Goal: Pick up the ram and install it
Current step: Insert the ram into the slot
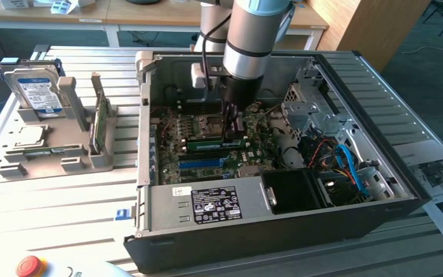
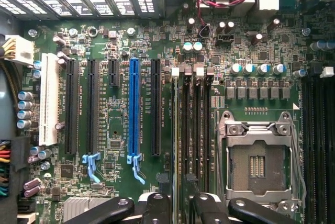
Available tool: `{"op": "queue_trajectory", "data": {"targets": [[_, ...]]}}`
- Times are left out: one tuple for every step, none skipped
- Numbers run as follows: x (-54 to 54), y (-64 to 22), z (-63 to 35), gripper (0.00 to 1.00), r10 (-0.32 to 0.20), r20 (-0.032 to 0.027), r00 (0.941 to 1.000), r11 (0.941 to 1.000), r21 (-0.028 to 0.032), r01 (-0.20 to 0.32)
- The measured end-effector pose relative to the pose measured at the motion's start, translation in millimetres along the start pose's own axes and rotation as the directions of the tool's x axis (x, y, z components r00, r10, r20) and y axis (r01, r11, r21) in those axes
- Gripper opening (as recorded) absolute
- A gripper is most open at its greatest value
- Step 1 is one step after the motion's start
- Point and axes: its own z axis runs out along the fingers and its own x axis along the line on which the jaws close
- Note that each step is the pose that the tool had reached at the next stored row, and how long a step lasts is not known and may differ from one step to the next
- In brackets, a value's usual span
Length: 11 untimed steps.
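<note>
The gripper (image 1: 234, 128), jaws partly open and holding nothing, hangs mid-frame inside the open computer case (image 1: 283, 236), just above the ram (image 1: 210, 138), a narrow green stick with pale labels standing on edge in the motherboard (image 2: 115, 51). The case sits on a pale slatted surface (image 1: 52, 202); desks (image 1: 52, 20) line the top edge. Print on the power supply's black label (image 1: 215, 205) is too small to read.

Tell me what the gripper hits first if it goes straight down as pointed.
Most likely the memory slots on the motherboard, straight below the open gripper; depth is unclear.
</note>
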Motion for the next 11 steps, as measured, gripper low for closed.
{"op": "queue_trajectory", "data": {"targets": [[0.0,0.0,-0.9,0.25,0.0,0.0,1.0,1.0,0.0,0.0],[0.1,0.1,-2.2,0.25,0.0,0.0,1.0,1.0,0.0,0.0],[0.1,0.2,-3.6,0.25,0.0,0.0,1.0,1.0,0.0,0.0],[0.2,0.2,-4.9,0.25,0.0,0.0001,1.0,1.0,0.0,0.0],[0.3,0.3,-6.3,0.25,0.0,0.0,1.0,1.0,0.0,0.0],[0.3,0.3,-7.8,0.25,0.0,0.0,1.0,1.0,0.0,0.0],[0.4,0.4,-9.3,0.25,0.0,0.0,1.0,1.0,0.0,0.0],[0.4,0.5,-10.7,0.25,0.0,0.0001,1.0,1.0,0.0,0.0],[0.5,0.6,-12.3,0.25,0.0,0.0,1.0,1.0,0.0,0.0],[0.5,0.6,-13.7,0.25,0.0,0.0,1.0,1.0,0.0,0.0],[0.6,0.7,-15.2,0.25,0.0,0.0,1.0,1.0,0.0,0.0]]}}
